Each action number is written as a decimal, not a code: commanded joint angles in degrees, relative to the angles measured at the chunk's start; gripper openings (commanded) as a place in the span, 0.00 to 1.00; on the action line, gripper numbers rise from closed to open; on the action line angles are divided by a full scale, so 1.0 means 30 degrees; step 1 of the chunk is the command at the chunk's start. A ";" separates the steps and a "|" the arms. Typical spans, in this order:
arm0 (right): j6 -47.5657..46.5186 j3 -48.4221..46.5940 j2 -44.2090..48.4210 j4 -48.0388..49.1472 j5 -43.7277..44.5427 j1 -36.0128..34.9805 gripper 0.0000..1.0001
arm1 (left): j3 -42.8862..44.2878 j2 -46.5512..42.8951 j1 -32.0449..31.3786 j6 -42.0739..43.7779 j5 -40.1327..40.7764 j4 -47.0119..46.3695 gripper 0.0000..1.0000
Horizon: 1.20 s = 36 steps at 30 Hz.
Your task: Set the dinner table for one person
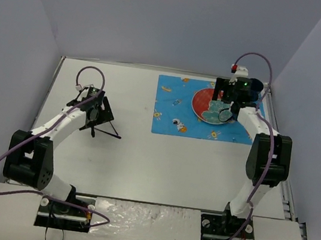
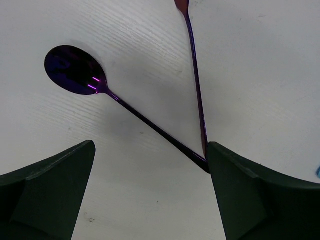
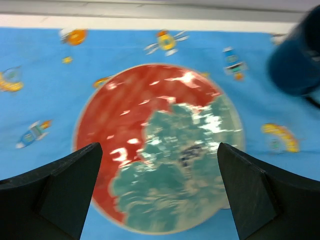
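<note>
Hovering over plate (image 3: 160,150) on mat (image 3: 40,75), far right of worktop (image 1: 142,159), right jaws are standing wide, empty. Left jaws are gaping, empty, above spoon (image 2: 75,70) and crossed utensil (image 2: 194,75). Cutlery step probably starting; next move is calling for pinching one handle only.

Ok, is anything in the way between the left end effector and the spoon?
Nothing visible sits over the spoon; the left end effector hangs open above it. A second purple utensil meets its handle tip beside one finger.
</note>
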<state>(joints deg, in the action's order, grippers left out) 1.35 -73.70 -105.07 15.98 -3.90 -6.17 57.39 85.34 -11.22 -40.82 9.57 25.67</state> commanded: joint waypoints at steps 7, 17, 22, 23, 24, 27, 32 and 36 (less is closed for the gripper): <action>0.2328 0.1392 0.2426 0.0412 0.0099 -0.5579 0.96 | 0.5693 0.4226 0.1173 0.0104 0.1207 -0.0290 0.74; 0.2652 0.3836 0.4379 0.0205 -0.0686 -0.8040 0.96 | 0.9729 0.8450 0.2071 0.1191 0.1088 0.0495 0.52; 0.2417 0.4309 0.4859 0.0067 -0.1099 -0.8836 0.96 | 1.1193 0.9627 0.2100 0.1669 0.0918 0.0853 0.42; 0.2360 0.4360 0.4938 0.0027 -0.1136 -0.9017 0.96 | 1.1373 0.9766 0.2100 0.1716 0.0849 0.0911 0.41; 0.2320 0.4418 0.4978 -0.0031 -0.1176 -0.9270 0.96 | 1.1453 0.9865 0.2100 0.1756 0.0809 0.0951 0.38; 0.2189 0.4469 0.5079 -0.0083 -0.1191 -0.9627 0.96 | 1.1599 1.0164 0.2072 0.1886 0.0708 0.0937 0.33; 0.1986 0.4470 0.5110 -0.0142 -0.1161 -0.9949 0.96 | 1.1919 1.0713 0.2100 0.2175 0.0791 0.1199 0.26; 0.1982 0.4441 0.5169 -0.0147 -0.1044 -1.0042 0.96 | 1.2070 1.1046 0.2100 0.2298 0.0911 0.1483 0.22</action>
<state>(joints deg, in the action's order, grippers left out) 8.16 -60.40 -93.08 13.66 -7.07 -35.85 90.75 118.80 -5.08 -35.15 11.46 29.02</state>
